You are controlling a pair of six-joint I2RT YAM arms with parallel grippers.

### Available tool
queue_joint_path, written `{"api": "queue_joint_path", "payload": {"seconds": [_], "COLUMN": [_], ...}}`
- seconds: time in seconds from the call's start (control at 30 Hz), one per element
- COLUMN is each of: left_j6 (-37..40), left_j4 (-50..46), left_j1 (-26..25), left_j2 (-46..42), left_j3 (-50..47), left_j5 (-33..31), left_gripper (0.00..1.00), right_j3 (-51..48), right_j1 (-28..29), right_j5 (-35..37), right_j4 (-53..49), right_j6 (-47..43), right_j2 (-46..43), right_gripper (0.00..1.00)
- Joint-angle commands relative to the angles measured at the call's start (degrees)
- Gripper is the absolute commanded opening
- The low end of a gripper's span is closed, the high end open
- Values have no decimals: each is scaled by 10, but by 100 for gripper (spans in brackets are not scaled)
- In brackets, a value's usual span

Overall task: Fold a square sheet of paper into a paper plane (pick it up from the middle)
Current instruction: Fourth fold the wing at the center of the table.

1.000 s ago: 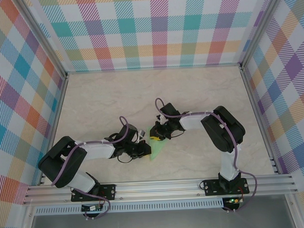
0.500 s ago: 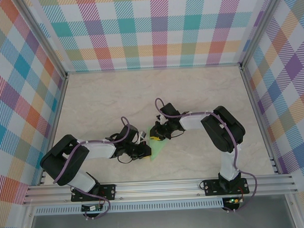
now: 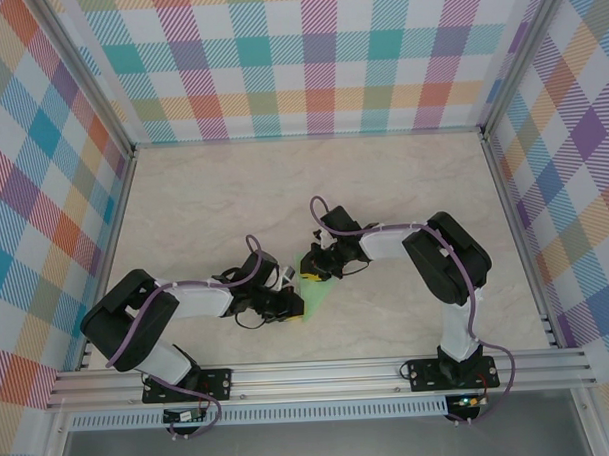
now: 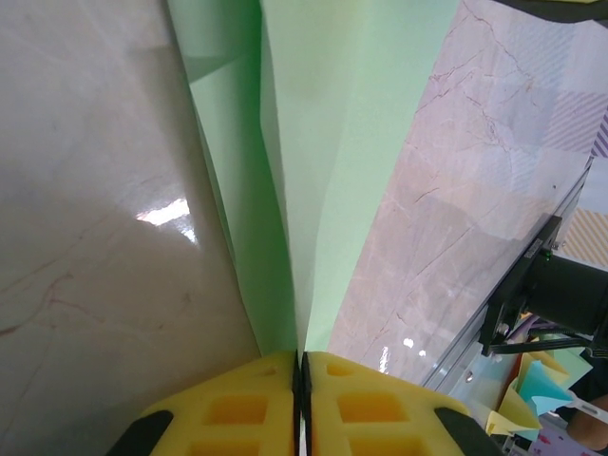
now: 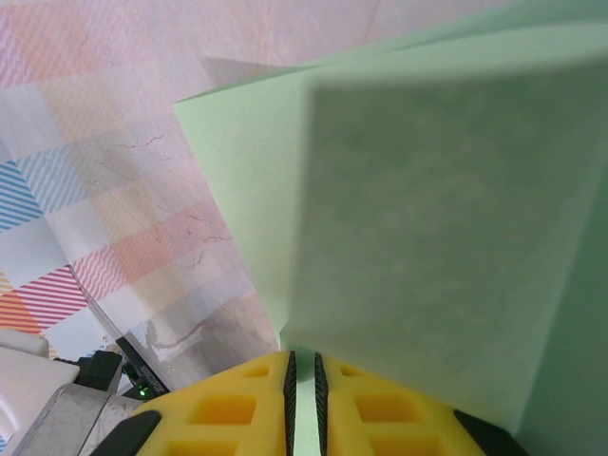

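The paper plane (image 3: 318,291) is a narrow mint-green folded piece with a centre crease, lying on the table between both arms. My left gripper (image 3: 295,304) comes in from the left at its near tip. In the left wrist view the yellow fingers (image 4: 237,408) of the left gripper (image 4: 301,359) are shut on the paper's (image 4: 332,142) centre fold, which runs up and away. My right gripper (image 3: 311,276) sits at the plane's far, wide end. Seen from the right wrist, the right gripper (image 5: 303,359) is slightly open at a raised flap of the paper (image 5: 427,209).
The marble tabletop (image 3: 224,201) spreads wide behind and beside the arms. An aluminium rail (image 3: 320,373) runs along the near edge, with checkered walls on three sides. A black arm base (image 4: 560,294) stands at the right of the left wrist view.
The left gripper has edged a little towards the near rail onto the plane's near tip and squeezed tighter. The right arm has stayed still.
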Motion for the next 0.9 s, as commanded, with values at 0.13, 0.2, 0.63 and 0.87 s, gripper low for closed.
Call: {"api": "queue_joint_path", "payload": {"seconds": [0.13,0.2,0.63,0.87], "left_j6": [28,38,31,22], "left_j4": [-29,-42,-69,-61], "left_j1": [-15,-18,-20,-20], "left_j2": [15,20,-20,-25], "left_j3": [21,28,35,34], "left_j5": [24,27,-15,-25], "left_gripper": [5,6,17,18], "right_j3": [-14,-16,-14,-12], "right_j1": [4,4,4,4], "right_j5": [40,41,44,44], "right_j4": [-52,-52,-61,-63], "right_j6": [-9,-9,-13,-13], "right_j2": [40,42,40,40], "right_gripper": [16,16,16,16]}}
